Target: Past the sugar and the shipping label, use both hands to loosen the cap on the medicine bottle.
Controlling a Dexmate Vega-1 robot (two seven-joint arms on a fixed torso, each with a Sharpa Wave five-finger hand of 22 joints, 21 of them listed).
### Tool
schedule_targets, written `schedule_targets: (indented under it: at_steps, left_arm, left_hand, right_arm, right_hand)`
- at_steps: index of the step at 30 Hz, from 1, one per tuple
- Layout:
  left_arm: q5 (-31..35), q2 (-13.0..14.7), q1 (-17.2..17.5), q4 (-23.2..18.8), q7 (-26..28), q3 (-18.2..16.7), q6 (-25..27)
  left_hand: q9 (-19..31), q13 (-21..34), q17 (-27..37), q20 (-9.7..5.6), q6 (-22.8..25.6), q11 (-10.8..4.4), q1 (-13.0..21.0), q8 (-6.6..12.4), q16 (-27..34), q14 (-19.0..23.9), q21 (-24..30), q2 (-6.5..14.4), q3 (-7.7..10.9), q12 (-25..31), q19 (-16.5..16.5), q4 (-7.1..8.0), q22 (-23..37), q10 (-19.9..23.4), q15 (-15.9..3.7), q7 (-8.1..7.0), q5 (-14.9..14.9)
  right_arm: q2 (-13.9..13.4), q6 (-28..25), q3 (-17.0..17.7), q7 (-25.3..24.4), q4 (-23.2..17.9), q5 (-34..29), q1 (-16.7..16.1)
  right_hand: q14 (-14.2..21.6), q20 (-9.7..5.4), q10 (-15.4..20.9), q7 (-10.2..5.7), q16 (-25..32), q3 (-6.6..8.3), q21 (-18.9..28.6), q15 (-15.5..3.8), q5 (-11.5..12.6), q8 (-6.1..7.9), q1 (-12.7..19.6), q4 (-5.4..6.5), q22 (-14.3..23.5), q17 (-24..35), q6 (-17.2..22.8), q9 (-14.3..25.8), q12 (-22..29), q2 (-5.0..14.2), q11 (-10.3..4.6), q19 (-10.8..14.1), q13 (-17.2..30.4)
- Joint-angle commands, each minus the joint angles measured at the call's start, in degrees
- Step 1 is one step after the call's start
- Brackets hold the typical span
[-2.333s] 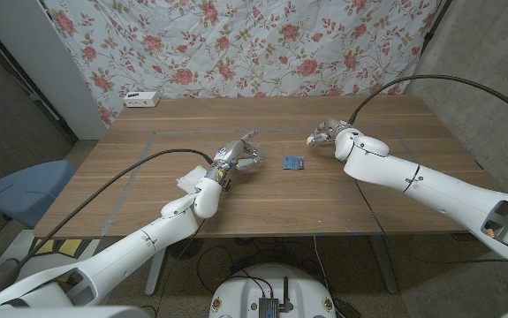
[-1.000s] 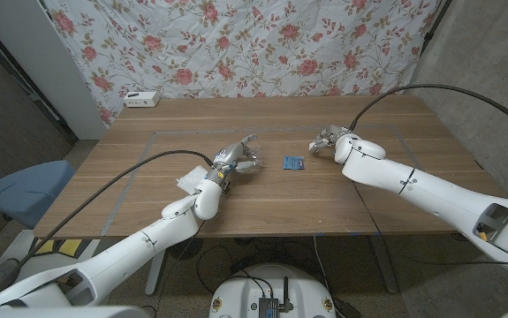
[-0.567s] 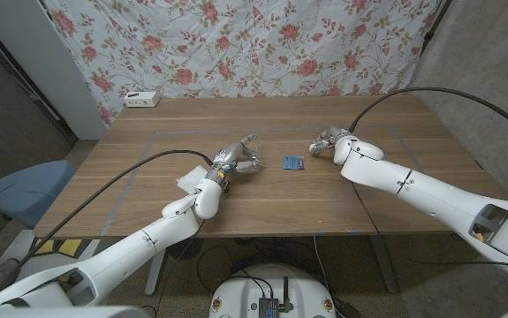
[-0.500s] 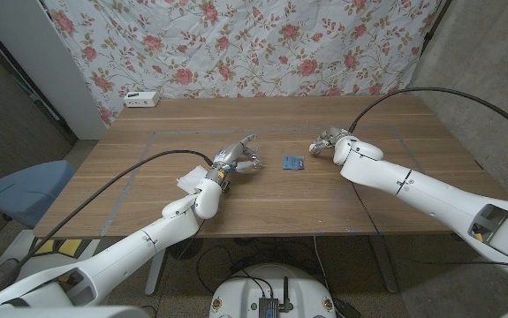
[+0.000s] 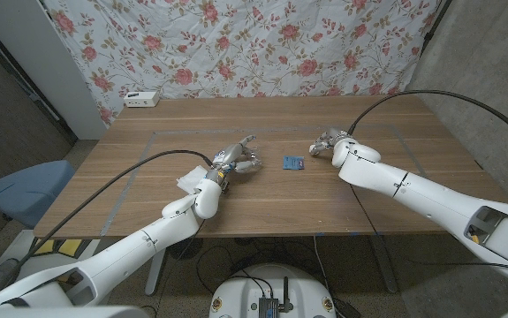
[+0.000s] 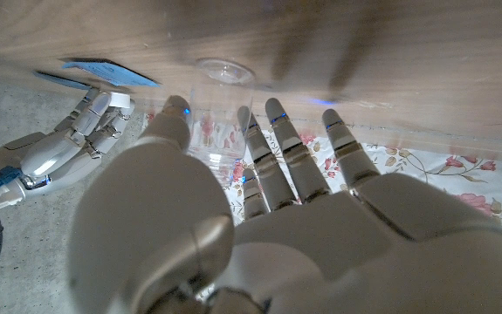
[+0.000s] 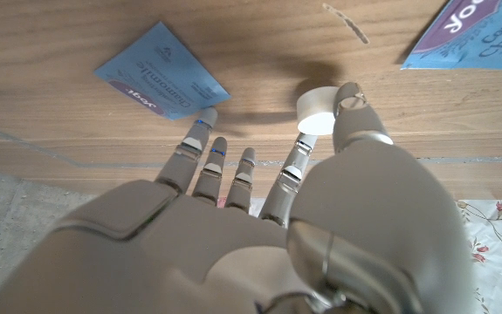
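White paper, the shipping label [image 5: 187, 180], lies nearest on the table [image 5: 368, 190], just beside the left forearm. Next out, the left hand [image 5: 240, 159] is about half open around the medicine bottle [image 6: 224, 105]. This clear-walled bottle stands upright with its base on the wood, between the thumb and the fingers [image 6: 278, 144]. Its long axis is vertical, and its cap end is hidden behind the palm, so cap on or off cannot be told. Level with it, toward the right arm, lies the blue sugar packet [image 5: 293, 162], flat and apart from both hands. Beyond the packet, the right hand [image 5: 327, 141] is well apart from the bottle, fingers drawn near together. A small white round piece [image 7: 318, 112], cap-like, sits at its thumb tip. Whether it is pinched or merely touched cannot be told. Judgement: the left hand is the nearer and is already around the bottle, so the right hand would need to cross above the sugar packet to reach the bottle's top. Farthest, a white boxed device [image 5: 141, 98] sits at the back edge.
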Motion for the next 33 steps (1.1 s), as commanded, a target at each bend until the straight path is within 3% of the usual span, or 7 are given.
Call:
schedule_targets:
  at_steps: [1, 17, 29, 33]
  left_arm:
    - [-0.94, 0.34, 0.22, -0.65, -0.74, -0.26, 0.02]
    - [-1.78, 0.59, 0.02, -0.83, -1.22, -0.62, -1.76]
    - [-3.65, 1.47, 2.06, -3.94, -1.92, -2.25, -0.57]
    - [-4.34, 1.77, 2.63, -4.99, -2.2, -2.85, -0.08]
  left_hand:
    - [0.09, -0.05, 0.34, 0.34, -0.79, 0.0, -0.65, -0.06, -0.19, -2.37, 0.0, -0.28, -1.02, -0.07, -0.81, 0.23, 0.14, -2.01, -5.69, -0.84, 0.81]
    - [0.09, -0.21, 0.31, 0.93, -2.42, 0.6, -3.86, -0.03, 0.06, -8.09, 0.04, -1.42, -4.66, 0.23, -3.28, 1.32, 0.16, -8.0, -3.75, -1.66, 1.54]
    - [0.09, -0.36, 0.25, 0.95, -4.31, 1.12, -7.29, -0.17, -0.01, -12.87, -0.04, -2.45, -7.7, 0.18, -5.85, 2.25, 0.16, -13.24, -2.09, -1.72, 2.75]
    - [0.1, -0.41, 0.24, 0.96, -5.34, 1.74, -8.37, -0.23, -0.14, -15.3, -0.04, -2.51, -8.62, 0.19, -6.9, 2.56, 0.17, -15.25, -1.5, -1.73, 3.26]
  right_arm:
    - [0.38, 0.36, -0.28, -0.32, 0.89, -0.42, -0.12]
    - [0.44, -0.26, -0.39, -0.3, 0.63, -0.88, -0.26]
    - [0.29, -0.07, -0.8, 0.23, 0.75, -0.92, -0.27]
    - [0.24, -0.13, -0.75, 0.24, 0.63, -0.83, -0.43]
  right_hand:
    - [-0.06, -0.11, -0.1, 1.38, -0.06, 0.28, 0.36, -0.17, 0.31, 0.0, 0.08, -0.13, 0.09, 0.14, 1.75, 0.12, -0.1, -0.05, -0.08, 0.11, 0.01]
    - [0.01, -0.17, -0.06, 1.31, -0.05, 0.51, 0.41, -0.22, 0.36, -0.09, 0.16, -0.29, 0.09, 0.12, 1.78, 0.13, -0.08, -0.09, -0.13, 0.23, 0.01]
    - [-0.08, -0.1, -0.26, 1.28, -0.08, 0.61, 0.41, -0.2, 0.37, -0.32, 0.02, -0.31, 0.09, 0.14, 1.43, 0.14, -0.16, -0.17, -0.13, 0.22, 0.02]
    - [-0.23, -0.15, -0.62, 1.49, -0.12, 0.69, 0.4, -0.17, 0.39, -1.21, -0.2, -0.25, 0.08, 0.18, -0.53, 0.16, -0.27, -0.19, 0.1, 0.2, 0.03]
